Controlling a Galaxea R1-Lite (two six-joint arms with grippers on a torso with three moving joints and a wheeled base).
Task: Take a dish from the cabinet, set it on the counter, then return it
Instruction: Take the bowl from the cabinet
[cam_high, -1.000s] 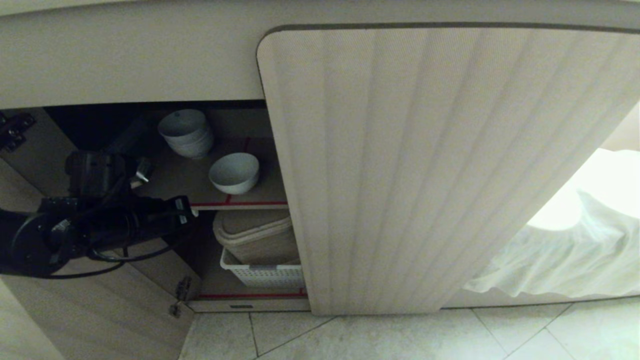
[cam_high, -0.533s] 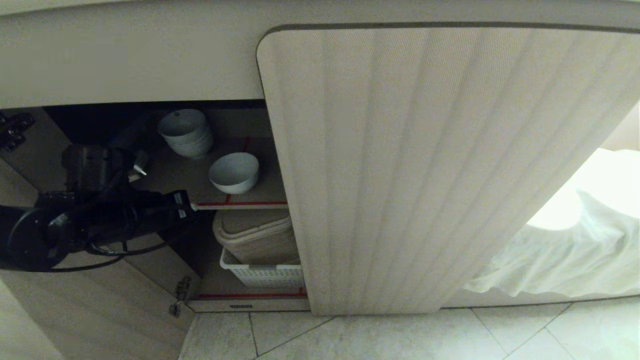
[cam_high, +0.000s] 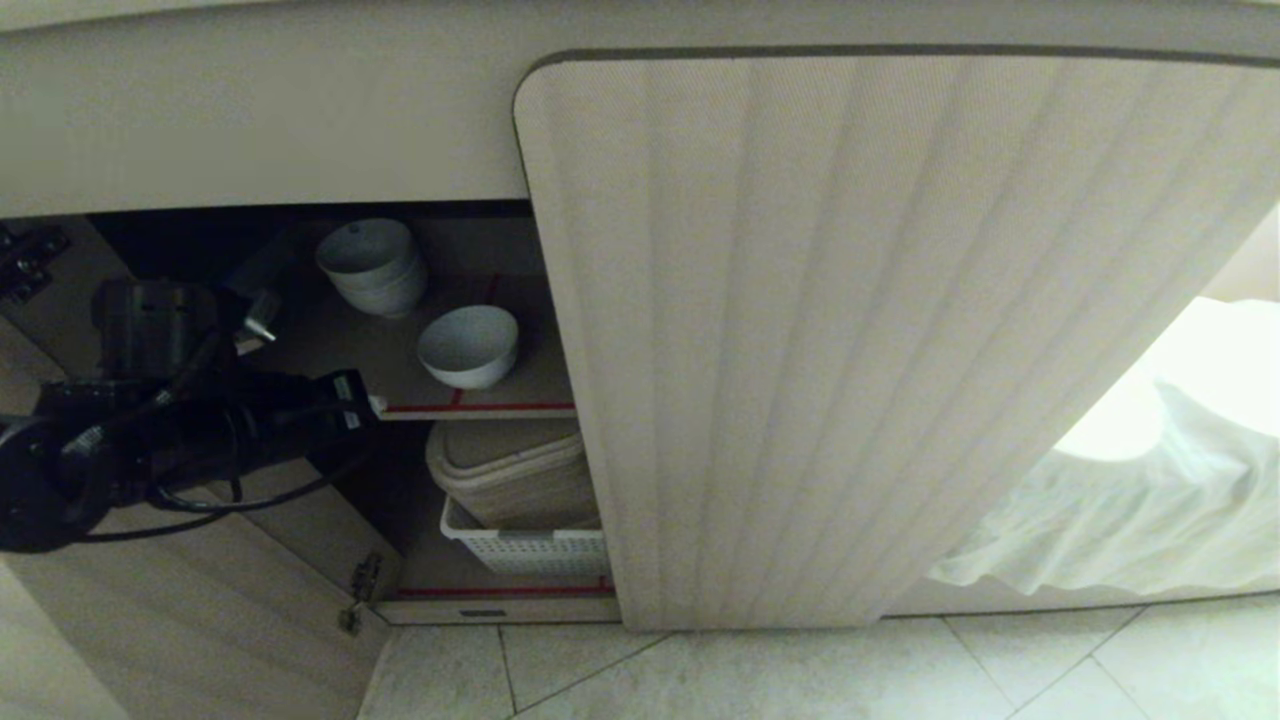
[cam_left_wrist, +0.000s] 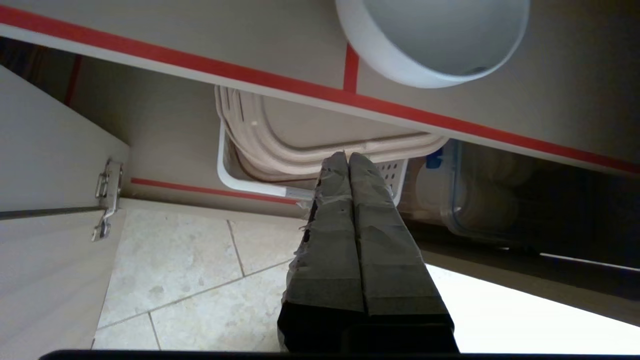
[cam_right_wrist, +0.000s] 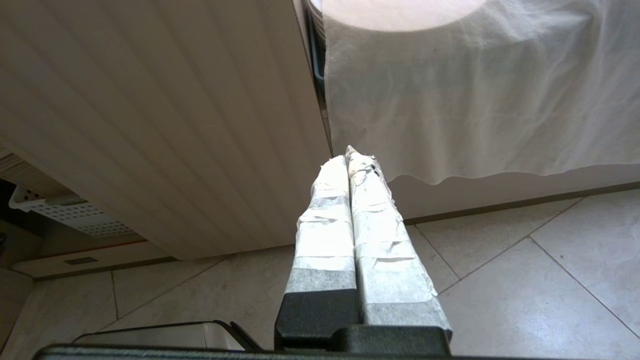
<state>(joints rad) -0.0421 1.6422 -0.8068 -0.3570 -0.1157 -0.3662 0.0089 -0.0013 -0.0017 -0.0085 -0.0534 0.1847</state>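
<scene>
Inside the cabinet (cam_high: 480, 250) opening, dish (cam_high: 467, 345) on shelf, left hand (cam_left_wrist: 348, 156) pressed closed, empty, its fingertips just visible in head view.

One loose bowl (cam_high: 467, 345), one bowl stack (cam_high: 375, 265) (layers uncountable), one basket (cam_high: 525, 548).

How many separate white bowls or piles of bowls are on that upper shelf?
2: a single bowl near the shelf's red front edge, and a stack of bowls further back and to its left. The closed door may hide more.
</scene>
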